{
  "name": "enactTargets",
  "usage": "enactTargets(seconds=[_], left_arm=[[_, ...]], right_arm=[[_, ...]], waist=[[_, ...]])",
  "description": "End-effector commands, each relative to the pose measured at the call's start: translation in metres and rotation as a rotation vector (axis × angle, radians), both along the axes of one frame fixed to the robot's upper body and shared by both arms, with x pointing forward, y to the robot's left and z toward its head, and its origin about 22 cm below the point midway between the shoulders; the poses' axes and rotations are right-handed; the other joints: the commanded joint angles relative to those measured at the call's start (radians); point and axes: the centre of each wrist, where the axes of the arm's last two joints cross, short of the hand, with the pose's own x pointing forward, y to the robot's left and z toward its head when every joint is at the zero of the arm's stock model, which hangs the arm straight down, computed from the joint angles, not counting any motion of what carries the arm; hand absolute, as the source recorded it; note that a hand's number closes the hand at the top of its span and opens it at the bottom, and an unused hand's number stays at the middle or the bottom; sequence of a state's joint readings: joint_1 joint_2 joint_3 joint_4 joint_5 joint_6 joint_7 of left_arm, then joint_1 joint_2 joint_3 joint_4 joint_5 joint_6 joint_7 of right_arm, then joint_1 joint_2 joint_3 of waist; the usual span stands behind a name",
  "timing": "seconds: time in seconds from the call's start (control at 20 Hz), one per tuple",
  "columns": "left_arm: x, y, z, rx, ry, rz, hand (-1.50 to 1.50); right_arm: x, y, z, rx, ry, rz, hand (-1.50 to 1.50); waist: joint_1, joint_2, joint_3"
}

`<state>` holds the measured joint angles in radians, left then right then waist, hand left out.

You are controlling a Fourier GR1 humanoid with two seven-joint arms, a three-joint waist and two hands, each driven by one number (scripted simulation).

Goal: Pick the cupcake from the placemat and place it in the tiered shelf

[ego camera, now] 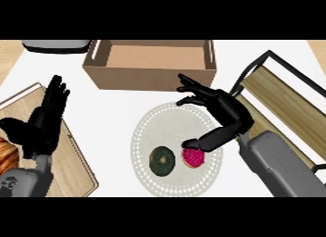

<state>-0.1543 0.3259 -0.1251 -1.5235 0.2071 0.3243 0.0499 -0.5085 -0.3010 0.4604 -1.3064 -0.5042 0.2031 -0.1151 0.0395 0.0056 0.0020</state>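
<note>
A pink-frosted cupcake [194, 158] sits on the round pale placemat [167, 123], toward its lower right. Beside it on the left lies a dark green squash [162, 160]. My right hand [225, 109] hovers over the placemat's right side, fingers spread and pointing mostly to the left. Its thumb reaches down to the cupcake's top edge, and the fingers are not curled round the cupcake. The tiered shelf [296, 107], wooden boards in a black frame, stands just right of this hand. At the far left my left hand [37, 129] rests open, fingers up.
An open cardboard box [152, 73] stands behind the placemat. A wooden board [73, 162] under the left hand carries a croissant [2, 155]. A grey appliance [56, 46] sits at the back left. White counter shows between the board and the placemat.
</note>
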Motion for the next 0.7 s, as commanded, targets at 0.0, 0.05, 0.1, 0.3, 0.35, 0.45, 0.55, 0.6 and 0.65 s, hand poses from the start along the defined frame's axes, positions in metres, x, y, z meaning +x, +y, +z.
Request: enactTargets(seconds=[0.0, 0.05, 0.1, 0.3, 0.35, 0.45, 0.55, 0.6, 0.65], left_arm=[[-0.004, -0.017, 0.003, 0.012, -0.012, -0.02, 0.0], [-0.005, -0.002, 0.006, 0.008, -0.004, 0.008, 0.0], [-0.013, 0.002, 0.014, 0.025, -0.005, 0.002, 0.0], [-0.01, -0.002, 0.009, 0.016, -0.006, -0.003, 0.0], [-0.015, -0.001, 0.005, 0.011, -0.002, 0.026, 0.0], [-0.015, 0.006, 0.004, 0.017, 0.023, 0.011, 0.0], [-0.011, 0.005, 0.009, 0.024, 0.0, 0.021, 0.0], [-0.019, 0.012, 0.011, 0.031, 0.021, 0.018, 0.0], [-0.019, 0.008, 0.003, 0.008, 0.016, 0.017, 0.0]], right_arm=[[0.024, -0.015, 0.02, 0.03, -0.068, 0.206, -1.5], [0.024, -0.034, 0.034, -0.026, -0.094, 0.263, -1.5], [0.019, -0.025, 0.031, -0.088, -0.101, 0.289, -1.5], [0.019, -0.025, 0.088, -0.392, -0.266, 0.425, -1.5], [0.01, -0.024, 0.09, -0.445, -0.281, 0.462, -1.5], [0.007, -0.013, 0.111, -0.576, -0.356, 0.489, -1.5], [-0.006, -0.003, 0.122, -0.677, -0.485, 0.47, -1.5], [-0.011, 0.006, 0.137, -0.751, -0.552, 0.439, -1.5], [-0.016, 0.016, 0.139, -0.806, -0.587, 0.435, -1.5]], waist=[[-0.013, -0.001, 0.0], [-0.019, -0.004, -0.001], [-0.019, -0.007, -0.001], [-0.029, -0.013, -0.003], [-0.036, -0.016, -0.003], [-0.035, -0.015, -0.004], [-0.045, -0.017, -0.003], [-0.035, -0.026, -0.004], [-0.039, -0.02, -0.005]])
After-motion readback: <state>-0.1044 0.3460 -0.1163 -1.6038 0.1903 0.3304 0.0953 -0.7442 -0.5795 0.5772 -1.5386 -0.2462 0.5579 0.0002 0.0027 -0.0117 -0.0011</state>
